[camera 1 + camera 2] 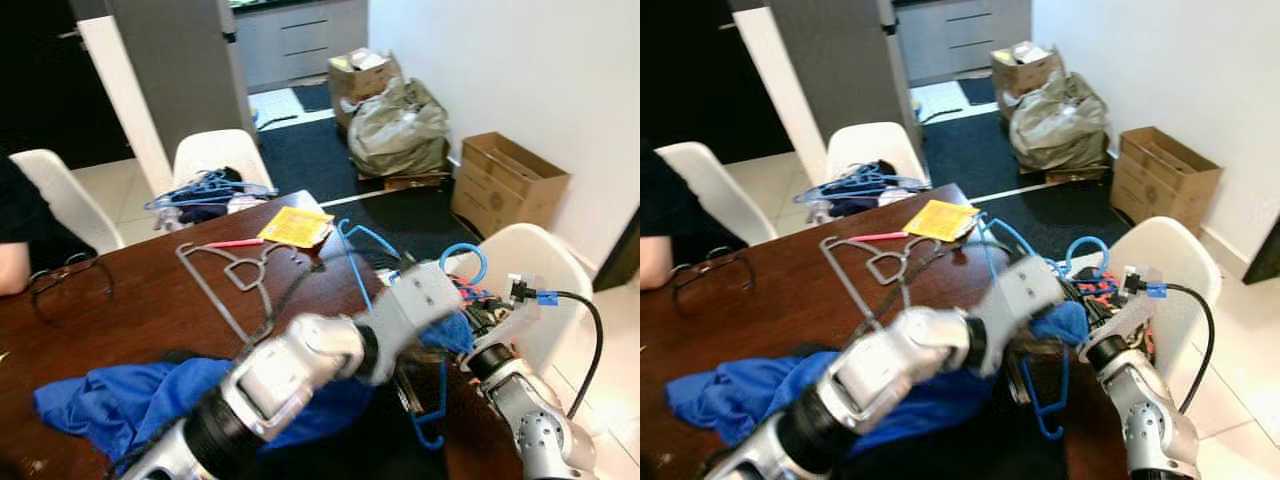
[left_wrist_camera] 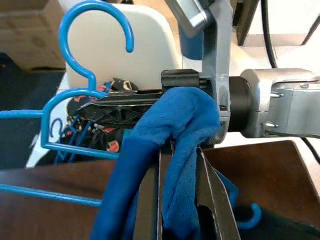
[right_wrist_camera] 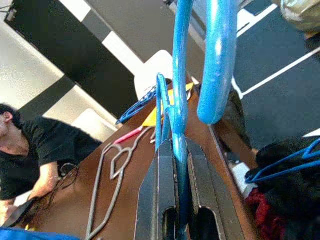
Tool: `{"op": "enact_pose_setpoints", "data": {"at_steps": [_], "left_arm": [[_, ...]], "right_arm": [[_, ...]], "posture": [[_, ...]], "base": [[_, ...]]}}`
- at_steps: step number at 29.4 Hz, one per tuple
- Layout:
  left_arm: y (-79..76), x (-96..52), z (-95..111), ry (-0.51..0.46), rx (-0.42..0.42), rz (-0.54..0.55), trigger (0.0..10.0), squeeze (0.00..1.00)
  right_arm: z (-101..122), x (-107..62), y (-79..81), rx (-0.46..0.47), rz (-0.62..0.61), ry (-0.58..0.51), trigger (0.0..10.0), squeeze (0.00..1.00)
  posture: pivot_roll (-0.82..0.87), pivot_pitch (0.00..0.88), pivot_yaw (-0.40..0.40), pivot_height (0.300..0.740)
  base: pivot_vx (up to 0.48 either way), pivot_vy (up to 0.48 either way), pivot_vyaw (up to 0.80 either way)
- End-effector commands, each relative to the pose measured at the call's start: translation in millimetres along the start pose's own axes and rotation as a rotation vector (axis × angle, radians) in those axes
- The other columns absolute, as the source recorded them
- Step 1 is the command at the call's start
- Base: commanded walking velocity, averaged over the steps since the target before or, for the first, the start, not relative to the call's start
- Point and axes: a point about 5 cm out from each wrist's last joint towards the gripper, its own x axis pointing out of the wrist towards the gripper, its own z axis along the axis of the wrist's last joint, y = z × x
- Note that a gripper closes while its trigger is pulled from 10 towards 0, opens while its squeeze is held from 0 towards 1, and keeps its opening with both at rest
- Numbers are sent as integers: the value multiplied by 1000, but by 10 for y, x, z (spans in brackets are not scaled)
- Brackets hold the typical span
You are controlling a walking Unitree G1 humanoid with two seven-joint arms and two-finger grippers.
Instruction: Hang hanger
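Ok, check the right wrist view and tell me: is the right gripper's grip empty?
No: the right gripper has its two black fingers closed on the blue hanger, just below its hook.

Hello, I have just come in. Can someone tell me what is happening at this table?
A humanoid robot stands at a dark brown wooden table and works on a blue plastic hanger. Its right pincer is shut on the hanger near the hook, and its left pincer is shut on a blue cloth garment, held close against the hanger. A grey metal hanger and a yellow paper packet lie on the table. A person in a black shirt sits at the far side.
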Motion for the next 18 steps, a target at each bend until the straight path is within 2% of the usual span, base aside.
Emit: {"op": "enact_pose_setpoints", "data": {"at_steps": [1,2,4,5,7,9,10,17,18], "left_arm": [[474,-318,291,-93,66,204,10000,0],[474,-318,291,-93,66,204,10000,0],[782,-597,610,-190,141,350,10000,0],[782,-597,610,-190,141,350,10000,0],[1100,-903,935,-247,235,515,10000,0],[1288,-1163,1289,-318,324,626,10000,0],[1314,-1215,1376,-337,342,644,10000,0],[1334,-1262,1467,-352,359,658,10000,0],[1344,-1386,1821,-452,416,693,10000,0]], "right_arm": [[-24,25,17,9,5,7,10000,0],[-24,25,17,9,5,7,10000,0],[-27,30,18,11,7,7,10000,0],[-27,30,18,11,7,7,10000,0],[-35,40,29,15,12,7,10000,0],[-44,50,40,21,16,5,10000,0],[-46,52,42,22,17,5,10000,0],[-50,57,46,23,18,5,10000,0],[-51,59,51,30,20,-3,10000,0]], "posture": [[-56,0,89,731],[-56,0,89,731],[-52,0,89,731],[-52,0,89,731],[-46,0,91,731],[-44,0,92,731],[-44,0,92,731],[-44,0,95,731],[-42,0,98,731]], "base": [[0,0,-738],[0,0,-738],[0,0,-738],[0,0,-738],[0,0,-738],[0,0,-738],[0,0,-738],[0,0,-741],[0,0,0]]}}
